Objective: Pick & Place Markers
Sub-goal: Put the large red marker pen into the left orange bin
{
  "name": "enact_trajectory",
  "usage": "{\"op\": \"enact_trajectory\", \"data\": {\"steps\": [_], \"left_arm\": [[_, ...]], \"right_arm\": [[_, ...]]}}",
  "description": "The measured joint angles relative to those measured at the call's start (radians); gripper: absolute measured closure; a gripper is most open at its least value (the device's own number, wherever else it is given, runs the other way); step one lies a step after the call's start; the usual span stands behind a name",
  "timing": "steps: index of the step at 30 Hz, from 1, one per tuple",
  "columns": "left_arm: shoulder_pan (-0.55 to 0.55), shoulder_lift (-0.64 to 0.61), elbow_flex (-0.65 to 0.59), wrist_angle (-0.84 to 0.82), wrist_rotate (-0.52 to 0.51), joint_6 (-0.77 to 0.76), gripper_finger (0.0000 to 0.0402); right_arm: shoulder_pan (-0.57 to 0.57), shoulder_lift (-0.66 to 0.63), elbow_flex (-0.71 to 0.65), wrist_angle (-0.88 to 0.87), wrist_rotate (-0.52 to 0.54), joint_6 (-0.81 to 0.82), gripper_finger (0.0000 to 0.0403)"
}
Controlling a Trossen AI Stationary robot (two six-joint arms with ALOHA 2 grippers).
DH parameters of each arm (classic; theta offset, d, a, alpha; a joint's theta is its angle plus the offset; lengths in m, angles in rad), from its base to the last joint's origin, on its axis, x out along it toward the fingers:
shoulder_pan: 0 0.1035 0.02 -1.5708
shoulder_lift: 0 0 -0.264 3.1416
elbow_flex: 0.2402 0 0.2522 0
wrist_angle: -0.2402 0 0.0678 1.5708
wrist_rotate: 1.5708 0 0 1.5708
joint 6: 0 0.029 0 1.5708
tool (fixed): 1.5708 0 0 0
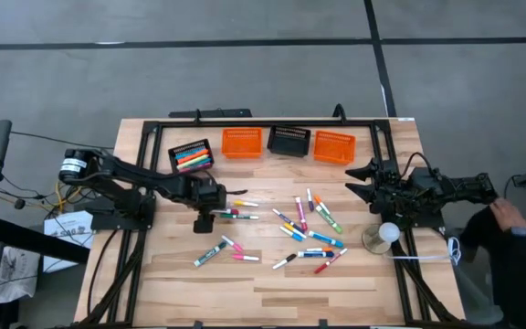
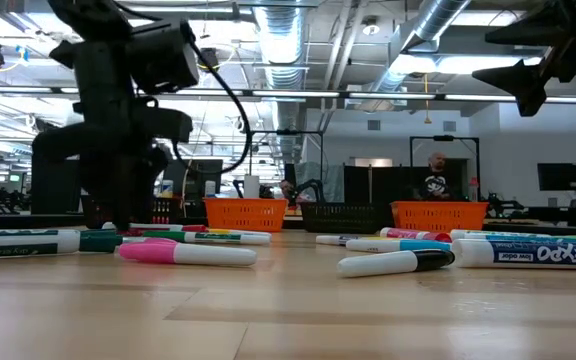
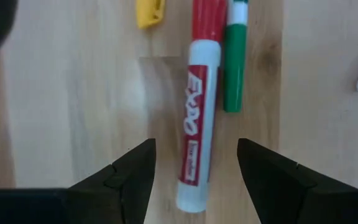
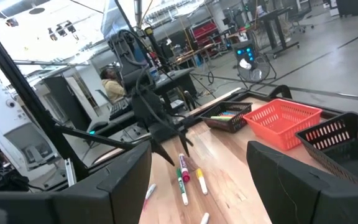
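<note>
The left gripper [image 3: 196, 165] has its fingers [image 3: 135, 171] spread apart on either side of a red marker [image 3: 199, 118] lying on the bench [image 3: 73, 93], not touching it; a green marker [image 3: 234, 59] lies just beside it. The right gripper [image 4: 197, 180] hangs wide open and empty, raised at the bench's right edge, well apart from the other markers [image 1: 304, 233] scattered mid-bench.

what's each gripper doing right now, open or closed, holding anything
Left gripper: open, low over the table, fingers either side of a red marker, not gripping it.
Right gripper: open, holding nothing, raised at the table's right edge.
</note>
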Motion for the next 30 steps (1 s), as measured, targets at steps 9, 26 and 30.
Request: {"op": "enact_trajectory", "data": {"steps": [9, 26, 30], "left_arm": [[0.007, 0.077, -0.001, 0.065, 0.044, 0.048, 0.0176], [0.036, 0.081, -0.002, 0.098, 0.079, 0.077, 0.0232], [0.036, 0.081, -0.002, 0.106, 0.078, 0.078, 0.0266]], "right_arm": [[0.000, 0.000, 0.000, 0.002, 0.000, 0.000, 0.0148], [0.000, 0.000, 0.000, 0.002, 0.000, 0.000, 0.0148], [0.000, 0.000, 0.000, 0.002, 0.000, 0.000, 0.0148]]}}
